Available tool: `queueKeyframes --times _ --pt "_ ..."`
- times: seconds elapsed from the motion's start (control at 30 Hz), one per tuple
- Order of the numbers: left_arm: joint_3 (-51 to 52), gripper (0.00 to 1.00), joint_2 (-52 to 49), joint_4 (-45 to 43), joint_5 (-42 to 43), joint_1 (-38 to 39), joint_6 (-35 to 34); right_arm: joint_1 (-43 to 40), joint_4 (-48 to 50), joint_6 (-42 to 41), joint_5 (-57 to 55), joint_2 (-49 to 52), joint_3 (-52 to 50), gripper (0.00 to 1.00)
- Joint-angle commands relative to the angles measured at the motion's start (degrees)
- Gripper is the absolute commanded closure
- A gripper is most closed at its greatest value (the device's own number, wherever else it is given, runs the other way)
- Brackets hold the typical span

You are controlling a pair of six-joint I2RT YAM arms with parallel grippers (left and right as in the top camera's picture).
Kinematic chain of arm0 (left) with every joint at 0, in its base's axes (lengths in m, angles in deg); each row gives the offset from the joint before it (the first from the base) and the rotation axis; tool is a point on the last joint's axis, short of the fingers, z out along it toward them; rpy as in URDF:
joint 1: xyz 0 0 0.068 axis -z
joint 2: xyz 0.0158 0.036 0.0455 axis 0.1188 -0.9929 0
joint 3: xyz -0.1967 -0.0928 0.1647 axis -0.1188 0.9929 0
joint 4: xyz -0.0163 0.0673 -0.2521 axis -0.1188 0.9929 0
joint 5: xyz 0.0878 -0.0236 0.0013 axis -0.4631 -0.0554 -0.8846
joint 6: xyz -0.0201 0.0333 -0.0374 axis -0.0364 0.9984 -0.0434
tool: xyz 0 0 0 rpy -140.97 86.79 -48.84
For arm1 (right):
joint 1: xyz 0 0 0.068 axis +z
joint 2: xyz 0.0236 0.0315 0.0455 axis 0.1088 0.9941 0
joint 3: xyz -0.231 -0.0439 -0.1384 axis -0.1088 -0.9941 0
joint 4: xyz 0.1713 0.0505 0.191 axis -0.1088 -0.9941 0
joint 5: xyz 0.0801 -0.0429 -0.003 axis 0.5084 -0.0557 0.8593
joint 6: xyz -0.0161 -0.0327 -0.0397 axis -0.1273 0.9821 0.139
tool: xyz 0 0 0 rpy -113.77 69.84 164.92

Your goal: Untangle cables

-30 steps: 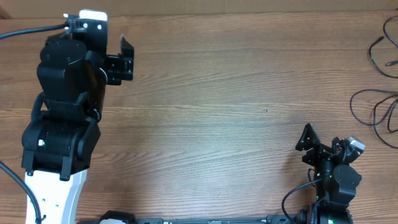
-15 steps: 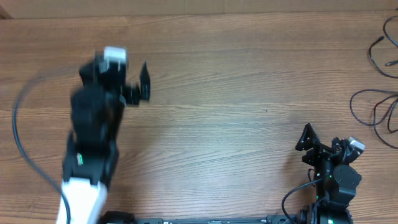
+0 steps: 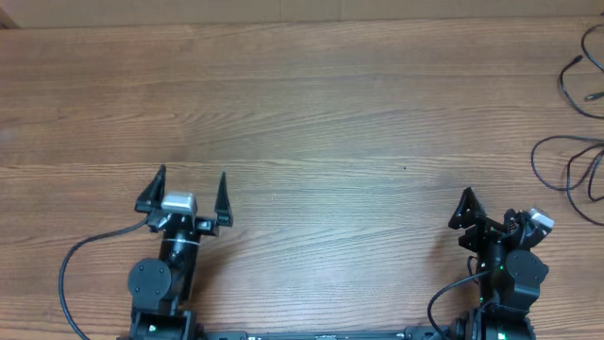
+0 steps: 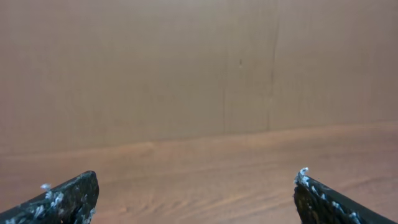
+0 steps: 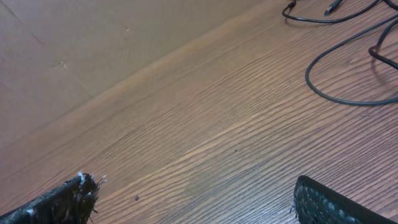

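Observation:
Thin black cables lie loose at the table's far right edge: one strand at the back right and looping strands below it. In the right wrist view a loop and a strand with a plug end lie at the upper right. My left gripper is open and empty at the near left, far from the cables; it shows in its wrist view facing bare wood. My right gripper is open and empty at the near right, short of the cables, as its wrist view also shows.
The wooden table runs from left to right. A brown wall stands behind its far edge. The thicker arm wire curls beside the left arm's base.
My left arm has drawn back from the far left of the table to the near edge, and its gripper now points away from me. The right arm and the cables have not moved.

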Motion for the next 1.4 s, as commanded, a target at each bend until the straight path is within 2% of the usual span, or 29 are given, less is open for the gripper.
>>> queueKeyframes --times 0.0,0.23,0.37,0.47,0.97,1.37 --pt "1.8 0.0 3.7 2.0 0.5 -1.8 -0.6 -0.1 0.2 0.1 -0.4 -0.3 0.0 0.0" --pt "3.1 0.0 12.1 14.6 0.6 -4.6 -0.3 -0.1 0.2 0.1 -0.4 -0.3 0.0 0.0" --pt "6.2 0.0 16.6 18.4 0.8 -5.6 -0.2 -0.1 0.2 0.1 -0.4 -0.3 0.0 0.0" --pt "6.1 0.0 19.3 25.7 1.0 -5.9 -0.2 -0.1 0.2 0.1 -0.4 -0.3 0.0 0.0" --pt "6.1 0.0 22.9 25.8 0.2 -6.4 5.8 -0.1 0.2 0.1 -0.4 -0.3 0.0 0.0" --pt "6.1 0.0 22.8 25.7 0.6 -6.4 5.8 -0.1 0.2 0.1 -0.4 -0.3 0.0 0.0"
